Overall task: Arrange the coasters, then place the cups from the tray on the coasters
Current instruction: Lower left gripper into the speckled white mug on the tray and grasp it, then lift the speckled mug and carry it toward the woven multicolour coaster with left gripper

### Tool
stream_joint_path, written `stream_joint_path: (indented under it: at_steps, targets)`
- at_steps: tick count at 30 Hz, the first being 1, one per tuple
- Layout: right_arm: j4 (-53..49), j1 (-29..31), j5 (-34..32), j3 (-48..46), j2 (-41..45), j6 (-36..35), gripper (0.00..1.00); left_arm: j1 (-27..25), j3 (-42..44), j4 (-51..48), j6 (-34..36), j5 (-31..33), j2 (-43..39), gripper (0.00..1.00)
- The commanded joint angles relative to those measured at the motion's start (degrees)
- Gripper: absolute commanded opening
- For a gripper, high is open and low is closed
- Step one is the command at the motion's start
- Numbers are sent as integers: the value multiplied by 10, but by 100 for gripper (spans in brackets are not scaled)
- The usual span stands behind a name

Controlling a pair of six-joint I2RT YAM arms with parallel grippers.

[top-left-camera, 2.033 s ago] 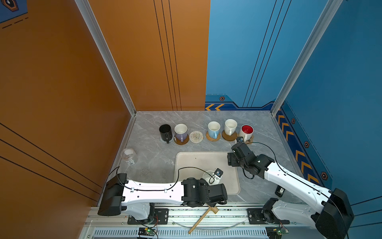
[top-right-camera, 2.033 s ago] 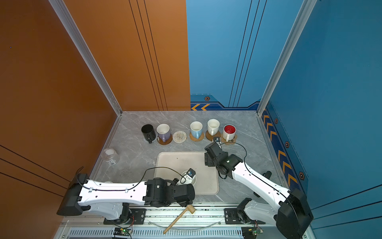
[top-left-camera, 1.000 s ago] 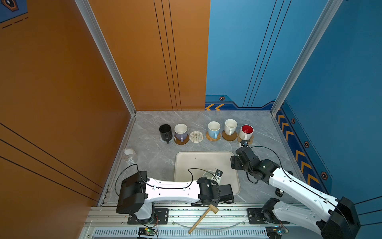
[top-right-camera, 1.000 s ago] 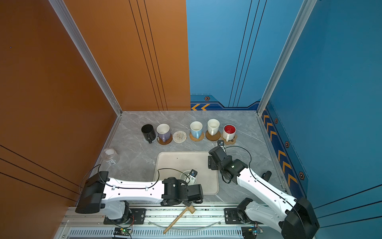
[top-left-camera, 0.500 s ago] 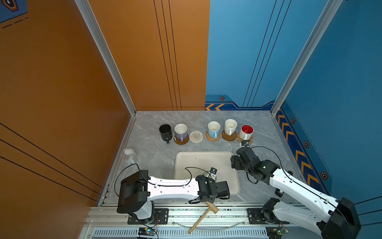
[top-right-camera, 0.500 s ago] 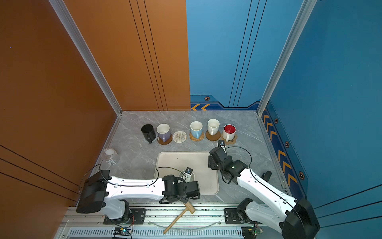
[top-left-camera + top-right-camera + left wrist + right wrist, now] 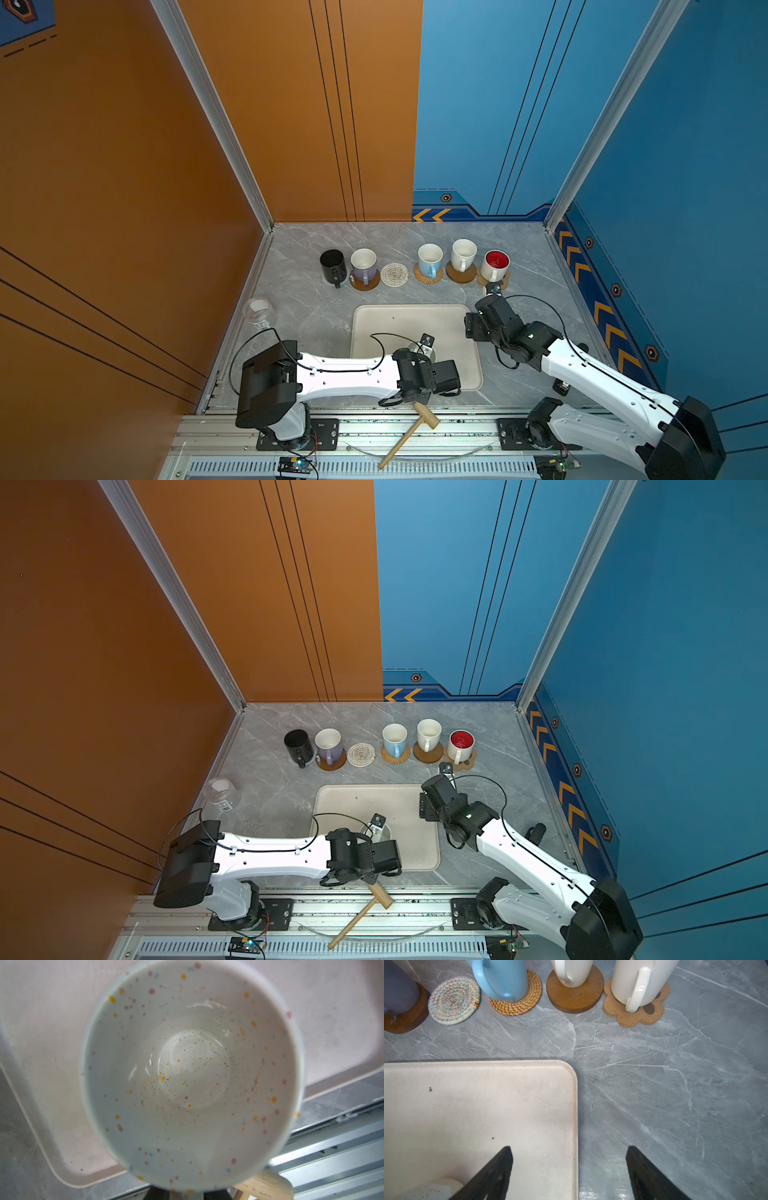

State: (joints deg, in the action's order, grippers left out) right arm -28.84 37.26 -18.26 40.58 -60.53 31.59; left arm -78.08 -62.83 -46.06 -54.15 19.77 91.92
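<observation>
Marble counter [image 7: 316,316] carries a matte cream tray [image 7: 399,324]; at its near edge the left gripper [image 7: 187,1195] pinches a round, glossy, speckled mug [image 7: 191,1068]. Over its far right corner the right gripper [image 7: 569,1148] stands spread.

No legible text anywhere; label on glass jar [image 7: 220,792] too small.

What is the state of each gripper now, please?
Left gripper: closed on the speckled mug.
Right gripper: open, holding nothing.
</observation>
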Motion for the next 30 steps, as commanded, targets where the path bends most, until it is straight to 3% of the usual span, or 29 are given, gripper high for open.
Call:
stream_joint_path:
  at_steps: [1,2,16,21,30]
  targets:
    - [3,-3,-5,-6,-3,10,85,7,1,-11,1,20,-14,9]
    - [4,-4,-4,-6,-3,10,84,8,1,-11,1,23,-15,0]
    - [1,-5,-2,3,0,14,80,36,-16,-17,5,123,-63,0]
    - [-5,-5,15,20,-10,10,79,81,-42,-16,55,135,-59,0]
    - [-12,-5,39,40,-23,9,79,212,-103,19,170,119,-35,0]
